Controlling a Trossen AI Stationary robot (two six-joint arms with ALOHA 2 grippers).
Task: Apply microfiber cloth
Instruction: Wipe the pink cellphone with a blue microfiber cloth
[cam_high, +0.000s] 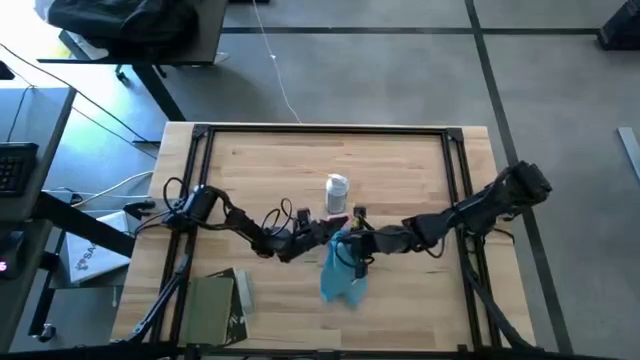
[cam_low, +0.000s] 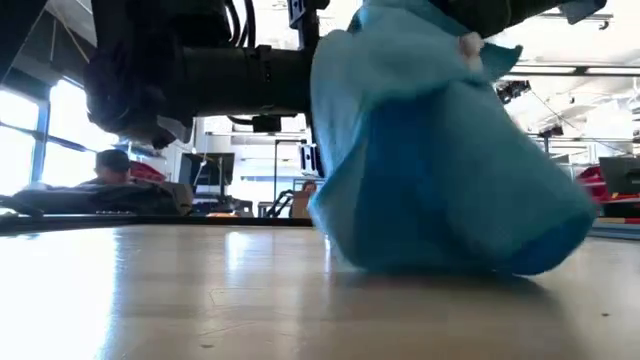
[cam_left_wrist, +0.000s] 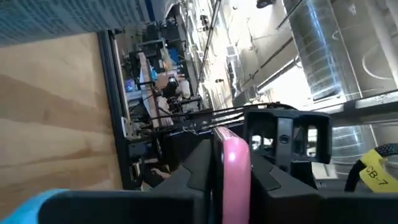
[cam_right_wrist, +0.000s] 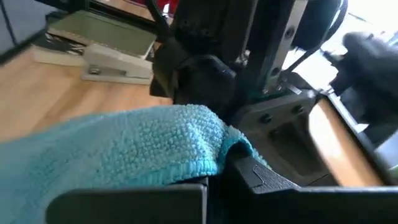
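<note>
Item: microfiber cloth (cam_high: 343, 270), light turquoise, terry weave. We find it near the middle of the wooden table (cam_high: 400, 170), gathered at its top edge in the right gripper (cam_high: 352, 243), whose fingers are pinched shut on a fold. The rest hangs down, and in the low view its lower bulk rests on the tabletop.

Item: left gripper (cam_high: 318, 231), just beside the right one. We see it clamped on a small pink object (cam_left_wrist: 232, 171), the two dark fingers pressed against either side.

Risks, as we judge them:
- The two grippers sit almost nose to nose; any sideways correction by either arm could knock them together.
- The hold on the cloth is a narrow pinch on one fold, so a drag across the pink object could pull the fabric free.
- The trailing end on the table could catch and bunch, so that little cloth actually meets the pink object.

Surroundings:
- Small white bottle (cam_high: 337, 192), upright, behind the grippers on the far side; near enough that a swing of the left arm could topple it.
- Olive-green book or pad (cam_high: 207, 305) with a grey stapler-like object (cam_right_wrist: 116, 65) beside it, at the table's near left; well apart from the work.
- A person (cam_low: 108, 163) seated in the room beyond the table, clear of the arms.
</note>
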